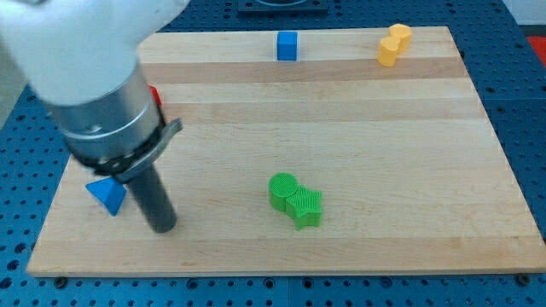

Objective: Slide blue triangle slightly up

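Note:
The blue triangle (107, 195) lies near the wooden board's (358, 145) left edge, toward the view's bottom. My dark rod comes down from the large grey arm at the view's upper left. My tip (162, 227) rests on the board just to the right of the blue triangle and slightly below it, a small gap apart. The arm's body covers part of the board above the triangle.
A blue cube (287, 46) sits at the board's top edge, middle. A yellow block (393, 44) sits at the top right. A green block (295, 201) lies right of my tip at lower middle. A red block (155, 95) peeks out behind the arm.

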Tool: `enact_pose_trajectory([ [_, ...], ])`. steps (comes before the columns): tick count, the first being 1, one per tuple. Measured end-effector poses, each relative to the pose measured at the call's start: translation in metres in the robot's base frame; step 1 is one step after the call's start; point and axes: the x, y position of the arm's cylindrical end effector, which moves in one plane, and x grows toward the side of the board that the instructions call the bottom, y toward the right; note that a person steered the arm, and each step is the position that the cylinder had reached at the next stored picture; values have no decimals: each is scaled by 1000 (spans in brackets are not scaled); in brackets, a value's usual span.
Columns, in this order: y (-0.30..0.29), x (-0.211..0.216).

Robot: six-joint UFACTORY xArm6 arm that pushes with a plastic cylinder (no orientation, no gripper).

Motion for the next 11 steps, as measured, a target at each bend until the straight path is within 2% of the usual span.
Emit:
enact_pose_trajectory([
  [2,-69,10],
  [3,-81,-6],
  [6,-63,-41],
  [9,-73,-64],
  [11,-49,-90],
])
